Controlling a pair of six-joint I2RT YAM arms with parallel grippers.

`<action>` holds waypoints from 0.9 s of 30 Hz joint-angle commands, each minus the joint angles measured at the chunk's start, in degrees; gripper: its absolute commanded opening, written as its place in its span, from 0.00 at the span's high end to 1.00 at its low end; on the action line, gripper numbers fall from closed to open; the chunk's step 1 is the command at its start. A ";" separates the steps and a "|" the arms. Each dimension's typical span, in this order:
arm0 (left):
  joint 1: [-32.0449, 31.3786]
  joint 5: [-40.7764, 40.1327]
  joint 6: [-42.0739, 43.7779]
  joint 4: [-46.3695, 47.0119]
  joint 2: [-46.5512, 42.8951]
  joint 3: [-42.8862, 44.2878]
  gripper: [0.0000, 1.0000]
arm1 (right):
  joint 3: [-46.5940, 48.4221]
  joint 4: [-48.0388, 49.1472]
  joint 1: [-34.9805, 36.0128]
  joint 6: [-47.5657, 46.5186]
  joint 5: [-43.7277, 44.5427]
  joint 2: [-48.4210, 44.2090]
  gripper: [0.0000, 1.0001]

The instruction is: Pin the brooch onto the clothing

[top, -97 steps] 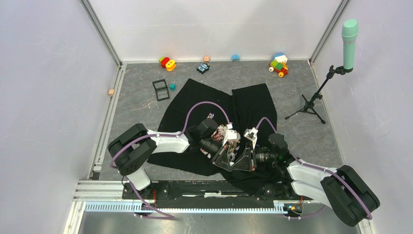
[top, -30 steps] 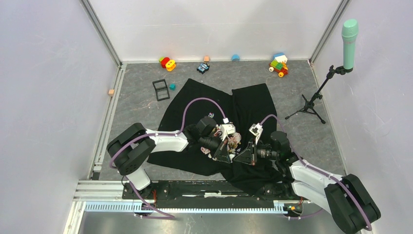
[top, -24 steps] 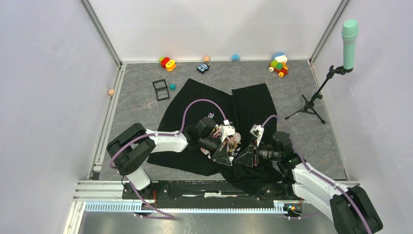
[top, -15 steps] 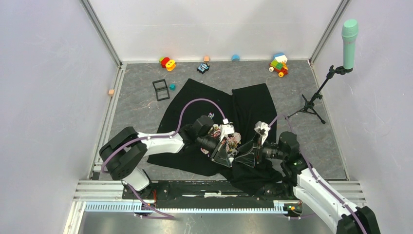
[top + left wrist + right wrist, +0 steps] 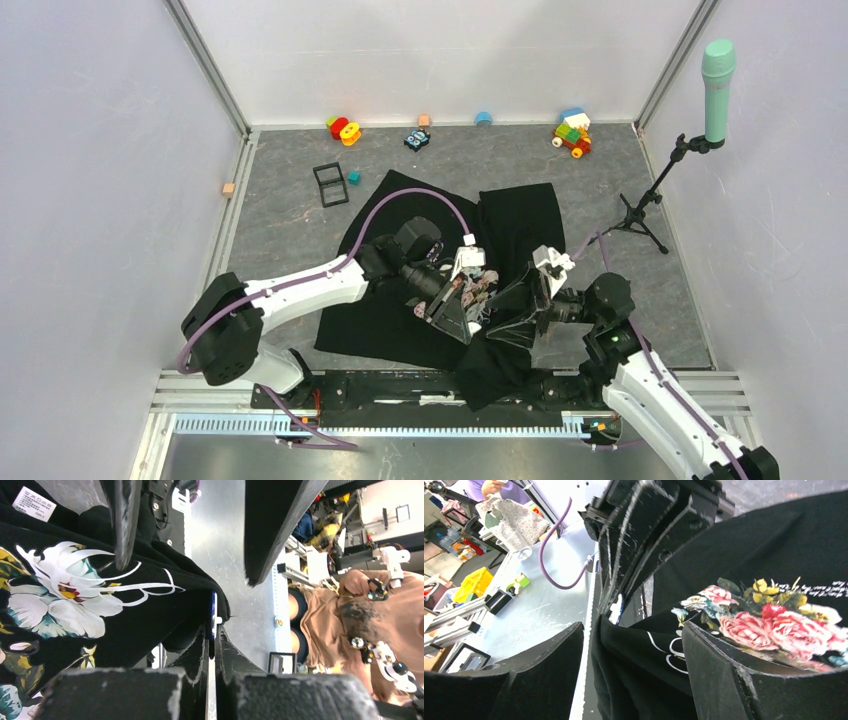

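Note:
The clothing (image 5: 512, 215), a black T-shirt with a rose print, lies rumpled mid-table, one fold lifted between the arms. My left gripper (image 5: 462, 325) is shut on the brooch (image 5: 214, 611), a thin blue disc seen edge-on, pressed against the shirt's fold (image 5: 170, 600) just past the cursive lettering. My right gripper (image 5: 497, 322) faces it from the right and is open. In the right wrist view its fingers (image 5: 724, 670) straddle a hanging fold of the shirt (image 5: 644, 655) without clamping it. The brooch's blue edge (image 5: 622, 607) shows just behind that fold. The brooch is a small white spot in the top view.
A black square frame (image 5: 330, 183) and a teal cube (image 5: 354, 178) sit behind the shirt at left. Toys line the back wall: a red-yellow one (image 5: 344, 128), a small car (image 5: 417, 139), coloured blocks (image 5: 572, 132). A microphone stand (image 5: 640, 210) rises at right.
My right gripper has opened and let go of the shirt fold. Both arms lifted, pulling the shirt's chest area up with the left gripper.

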 commanded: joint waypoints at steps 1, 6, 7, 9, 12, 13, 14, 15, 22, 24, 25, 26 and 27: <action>0.00 6.30 6.77 -7.05 -1.31 1.86 0.98 | 0.79 4.11 -0.04 2.13 -1.03 -3.46 0.23; 0.08 7.49 4.74 -3.39 -0.61 1.48 0.98 | -1.64 8.29 -0.02 2.73 0.65 -3.10 0.22; 0.08 7.05 4.75 -3.05 -0.84 1.32 0.98 | -1.63 9.05 0.15 2.80 0.32 -1.92 0.21; 0.19 6.05 5.09 -3.32 -1.02 1.14 0.98 | -1.83 10.61 1.01 3.21 -0.06 0.36 0.22; 0.22 6.24 5.03 -3.41 -0.35 1.22 0.98 | -2.31 13.67 3.66 3.93 0.81 1.99 0.22; 0.26 6.21 5.14 -3.49 -0.14 1.39 0.98 | -2.50 15.41 4.73 4.87 1.10 2.38 0.22; 0.41 6.10 5.55 -3.95 -0.06 1.47 0.98 | -2.55 16.32 5.55 5.37 1.41 2.72 0.22; 0.59 5.90 5.83 -4.35 0.00 1.56 0.98 | -2.46 16.43 6.63 5.43 1.92 2.95 0.23; 1.49 5.34 6.16 -4.71 -0.83 1.66 0.98 | -4.37 16.78 11.42 5.26 6.59 3.94 0.30; 1.53 5.27 6.16 -4.66 -0.91 1.57 0.98 | -4.87 17.03 11.93 5.61 7.65 4.19 0.34; 1.49 5.29 6.15 -4.66 -1.02 1.57 0.98 | -5.10 17.25 12.28 5.70 8.17 4.36 0.36; 1.49 5.25 6.05 -4.66 -1.10 1.57 0.98 | -5.14 17.20 12.47 5.89 8.67 4.67 0.38; 1.49 5.25 6.12 -4.66 -1.12 1.57 0.98 | -5.18 17.28 12.76 6.00 9.00 4.89 0.40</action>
